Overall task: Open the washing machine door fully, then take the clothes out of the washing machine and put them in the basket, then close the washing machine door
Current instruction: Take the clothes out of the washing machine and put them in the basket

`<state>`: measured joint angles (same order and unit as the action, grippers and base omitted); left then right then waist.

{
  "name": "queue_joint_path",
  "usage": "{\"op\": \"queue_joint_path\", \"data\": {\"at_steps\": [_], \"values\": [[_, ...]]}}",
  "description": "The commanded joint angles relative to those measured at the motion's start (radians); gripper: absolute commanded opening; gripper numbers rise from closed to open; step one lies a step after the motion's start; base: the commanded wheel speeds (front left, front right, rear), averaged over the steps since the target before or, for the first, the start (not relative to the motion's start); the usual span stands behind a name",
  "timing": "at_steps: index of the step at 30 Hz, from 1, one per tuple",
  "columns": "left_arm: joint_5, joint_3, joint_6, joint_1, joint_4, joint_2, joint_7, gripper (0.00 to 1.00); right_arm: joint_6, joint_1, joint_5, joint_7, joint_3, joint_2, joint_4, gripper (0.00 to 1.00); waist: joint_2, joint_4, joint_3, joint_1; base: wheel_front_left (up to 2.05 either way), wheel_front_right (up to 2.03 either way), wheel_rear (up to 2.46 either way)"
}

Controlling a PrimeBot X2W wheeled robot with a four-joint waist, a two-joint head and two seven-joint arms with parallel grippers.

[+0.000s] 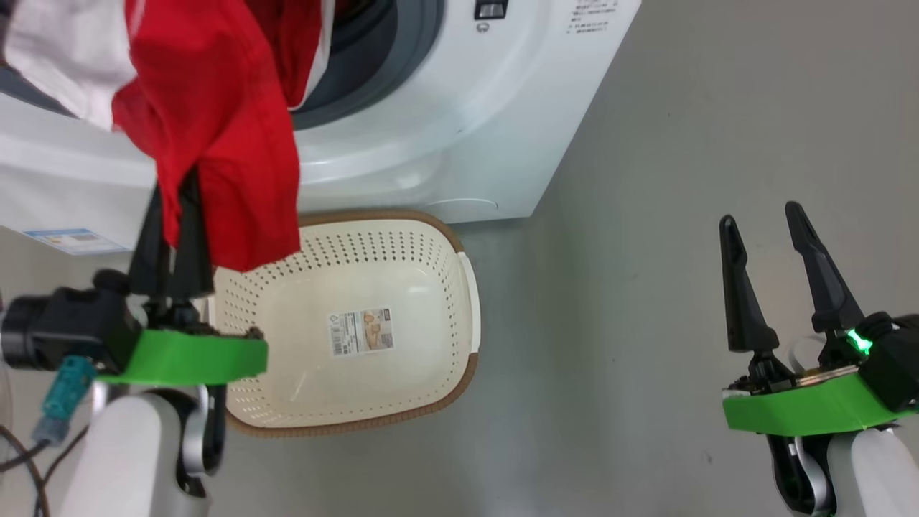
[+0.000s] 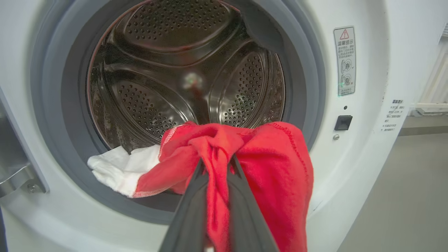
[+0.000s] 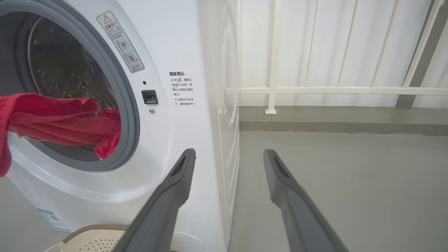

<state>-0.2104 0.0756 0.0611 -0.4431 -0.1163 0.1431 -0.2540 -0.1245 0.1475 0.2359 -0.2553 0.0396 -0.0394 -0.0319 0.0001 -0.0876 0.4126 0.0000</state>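
My left gripper (image 1: 176, 197) (image 2: 215, 162) is shut on a bunch of the red clothes (image 1: 215, 108) (image 2: 273, 157). The garment trails from the washing machine (image 1: 467, 108) (image 2: 364, 157) mouth over the grey rubber ring, with a white panel (image 2: 119, 168) still on the rim. The steel drum (image 2: 175, 70) behind it looks bare. The door is off the opening; a grey hinge part (image 2: 15, 171) shows at the left edge. The cream basket (image 1: 470, 366) (image 3: 94, 238) stands on the floor right before the machine, below the hanging cloth. My right gripper (image 1: 759, 215) (image 3: 229, 154) hangs open and holds nothing, off to the right.
Grey floor (image 1: 646, 287) spreads to the right of the machine and basket. A white railing (image 3: 336, 91) and wall stand behind the machine's right side. A blue sticker (image 1: 68, 240) marks the machine's lower front. Cables hang by my left forearm.
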Motion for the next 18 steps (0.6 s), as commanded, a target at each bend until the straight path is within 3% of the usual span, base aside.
{"op": "queue_joint_path", "data": {"at_steps": [1,18], "values": [[0.002,-0.020,-0.005,0.019,0.035,0.018,-0.008,0.00,-0.006,-0.015,-0.006,-0.006,-0.017,-0.011,-0.023,1.00,-0.0001,0.008,-0.017,0.0000,0.00,0.00,0.00],[-0.013,0.076,-0.008,0.141,0.050,-0.048,-0.008,0.00,-0.006,-0.048,-0.008,-0.006,0.012,-0.011,-0.036,1.00,-0.0001,0.038,-0.066,0.0000,0.00,0.00,0.00]]}}
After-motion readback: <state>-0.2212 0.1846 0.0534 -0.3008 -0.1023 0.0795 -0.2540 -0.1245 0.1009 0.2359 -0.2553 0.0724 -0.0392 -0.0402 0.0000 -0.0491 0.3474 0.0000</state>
